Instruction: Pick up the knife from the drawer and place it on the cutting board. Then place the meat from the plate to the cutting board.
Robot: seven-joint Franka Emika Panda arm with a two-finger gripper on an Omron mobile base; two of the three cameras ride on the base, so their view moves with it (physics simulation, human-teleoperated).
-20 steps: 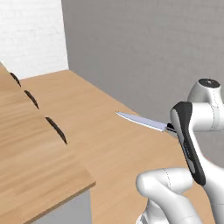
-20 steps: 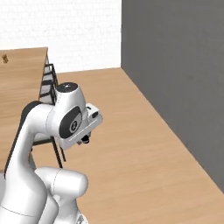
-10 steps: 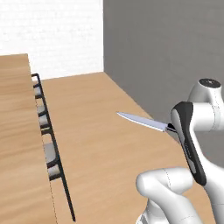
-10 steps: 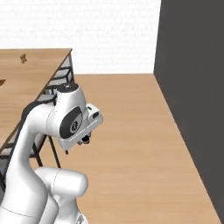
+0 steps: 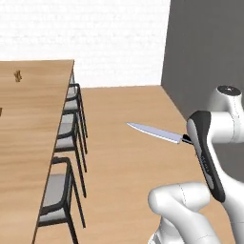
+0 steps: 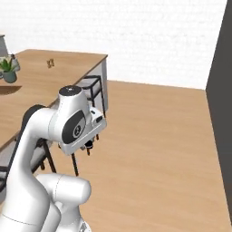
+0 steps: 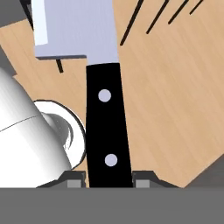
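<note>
Gripper (image 7: 109,183) clenched on chef's knife (image 5: 157,133) at mid-frame, blade jutting sideways, liable to clip chairs (image 5: 64,138).

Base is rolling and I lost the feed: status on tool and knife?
Tool shut on knife, gripped at the black handle. Blade out level over open floor. Chairs and long wooden table off to the side, nothing in the blade's path.

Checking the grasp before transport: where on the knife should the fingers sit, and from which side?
On the black handle, as now: the gripper is shut on the knife with a fingertip on each narrow edge, approaching onto the flat face. The handle is straight, parallel-sided and blunt; the silver blade tapers to a point and sticks out level, clear of the fingers.
</note>
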